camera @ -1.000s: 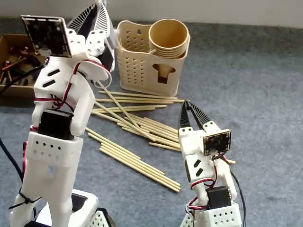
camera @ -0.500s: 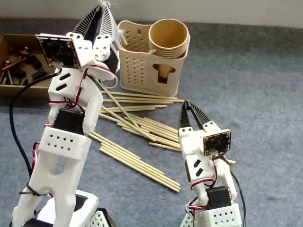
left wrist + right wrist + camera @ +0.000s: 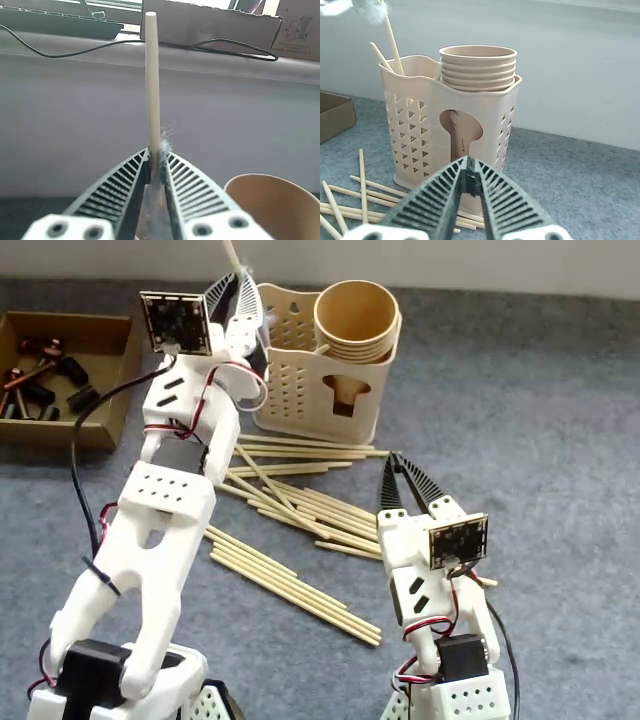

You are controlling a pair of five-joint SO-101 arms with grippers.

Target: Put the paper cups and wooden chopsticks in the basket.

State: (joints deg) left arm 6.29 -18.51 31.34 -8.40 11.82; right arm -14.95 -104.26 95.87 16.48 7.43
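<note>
A chopstick (image 3: 151, 75) is gripped upright by the fingers (image 3: 120, 182) of the left gripper (image 3: 156, 155) beside the rim of the basket (image 3: 300, 390), where it could be dropped outside by a misaligned release; the fingers (image 3: 435, 195) of the right gripper (image 3: 468, 164) are clenched on nothing.

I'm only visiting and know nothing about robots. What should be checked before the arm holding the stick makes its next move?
1. Left claw shut on the chopstick: ok.
2. Chopstick above the basket opening: cannot tell.
3. Paper cups stacked in the basket: ok.
4. Right claw shut, clear of the basket: ok.
5. All chopsticks in: not ok, loose chopsticks lie outside.
</note>
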